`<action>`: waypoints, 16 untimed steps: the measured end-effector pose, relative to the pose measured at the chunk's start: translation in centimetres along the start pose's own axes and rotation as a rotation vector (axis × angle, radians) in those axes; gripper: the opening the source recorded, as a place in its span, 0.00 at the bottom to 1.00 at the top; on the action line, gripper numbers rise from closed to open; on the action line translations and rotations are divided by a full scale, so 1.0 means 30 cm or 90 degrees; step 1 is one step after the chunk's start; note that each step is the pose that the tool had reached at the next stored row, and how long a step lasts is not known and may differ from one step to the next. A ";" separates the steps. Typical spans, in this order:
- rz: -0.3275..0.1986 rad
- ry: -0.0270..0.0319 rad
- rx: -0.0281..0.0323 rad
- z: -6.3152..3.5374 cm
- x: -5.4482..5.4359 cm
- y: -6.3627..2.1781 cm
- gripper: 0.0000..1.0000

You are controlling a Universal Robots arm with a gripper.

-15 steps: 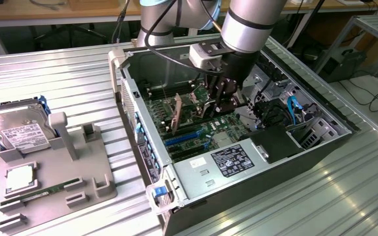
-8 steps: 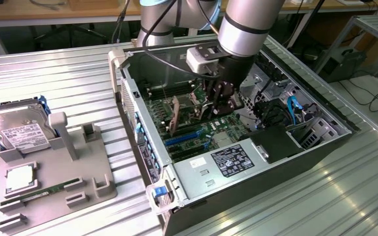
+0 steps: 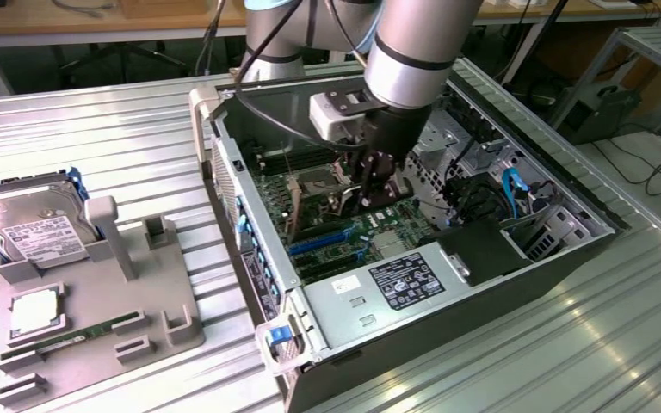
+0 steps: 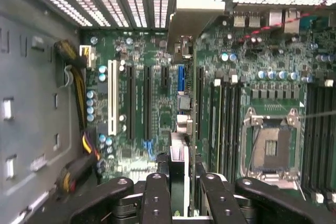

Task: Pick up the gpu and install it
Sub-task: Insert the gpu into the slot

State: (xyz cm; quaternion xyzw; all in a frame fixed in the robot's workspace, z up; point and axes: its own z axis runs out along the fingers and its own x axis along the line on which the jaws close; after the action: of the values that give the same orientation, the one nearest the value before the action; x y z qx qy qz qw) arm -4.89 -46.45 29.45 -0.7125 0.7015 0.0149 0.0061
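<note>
The gpu point(image 4: 179, 174) is held edge-on between the fingers point(image 4: 157, 198) of the end effector point(image 4: 181, 203), which is clamped on its upper edge. In the wrist view the card runs down toward the motherboard point(image 4: 157, 103), with its silver bracket point(image 4: 191, 22) reaching the slotted rear wall of the computer case point(image 3: 560, 194). It hangs over the row of long expansion slots point(image 4: 147, 103), apparently at or just above the blue one point(image 4: 180, 80); whether it is seated I cannot tell.

I judge the card light and stiff but fragile: the board can flex or crack, and its parts and edge contacts should not be pinched. The bare top edge, near the middle, looks the safest place to hold.

Beside the slots lie the memory slots point(image 4: 226, 124) and the empty processor socket point(image 4: 270, 148). In the exterior view the arm point(image 3: 416, 52) reaches into the open case on the ribbed metal surface point(image 3: 89, 138). To the exterior view's left a grey holder point(image 3: 101, 318) carries a hard drive point(image 3: 27, 228) and a memory stick point(image 3: 78, 335).
</note>
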 end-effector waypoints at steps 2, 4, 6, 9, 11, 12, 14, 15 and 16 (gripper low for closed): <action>0.000 0.0001 0.0000 0.019 -0.010 0.012 0.27; 0.000 0.0001 0.0000 0.033 -0.017 0.022 0.27; 0.000 0.0000 0.0000 0.046 -0.023 0.031 0.27; 0.000 0.0000 0.0000 0.065 -0.023 0.035 0.27; 0.000 0.0000 0.0000 0.076 -0.023 0.036 0.27; 0.000 0.0001 0.0000 0.080 -0.023 0.038 0.27; 0.000 0.0001 0.0000 0.083 -0.022 0.044 0.27; 0.000 0.0001 -0.0001 0.085 -0.023 0.046 0.27; 0.000 0.0000 0.0000 0.087 -0.023 0.047 0.27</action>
State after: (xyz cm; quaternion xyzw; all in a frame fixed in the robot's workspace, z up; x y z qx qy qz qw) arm -6.35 -45.72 26.89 -0.7125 0.7015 0.0149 0.0061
